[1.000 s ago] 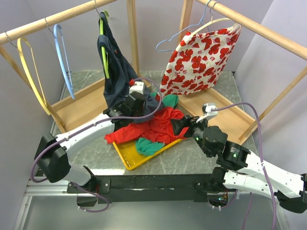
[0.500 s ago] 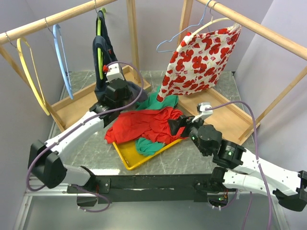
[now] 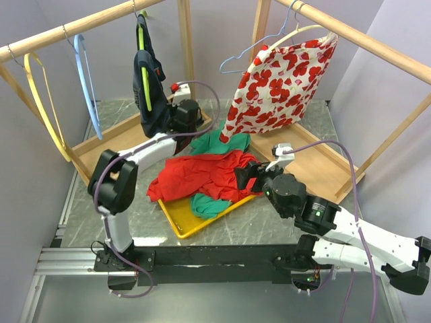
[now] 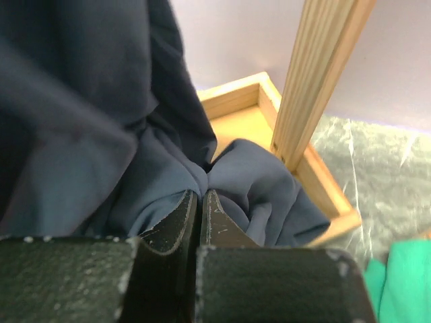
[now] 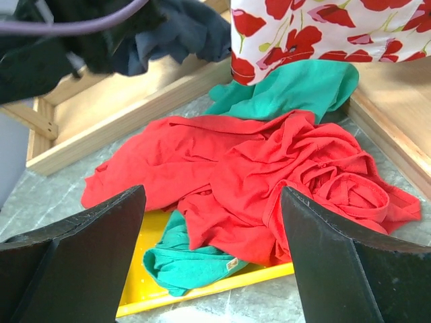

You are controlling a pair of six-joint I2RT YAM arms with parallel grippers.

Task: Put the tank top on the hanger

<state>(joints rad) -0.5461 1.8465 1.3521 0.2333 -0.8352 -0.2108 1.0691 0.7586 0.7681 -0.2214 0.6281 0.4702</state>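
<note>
By the wooden post (image 4: 323,81), folds of the tank top (image 4: 81,101) pinched at the tips of the clenched left claw (image 4: 200,198).

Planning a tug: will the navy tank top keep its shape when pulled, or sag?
Probably floppy: the tank top bunches in soft folds at the shut left gripper. Likely light, since the thin green hanger carries it. It might slip off if tugged sideways.
</note>
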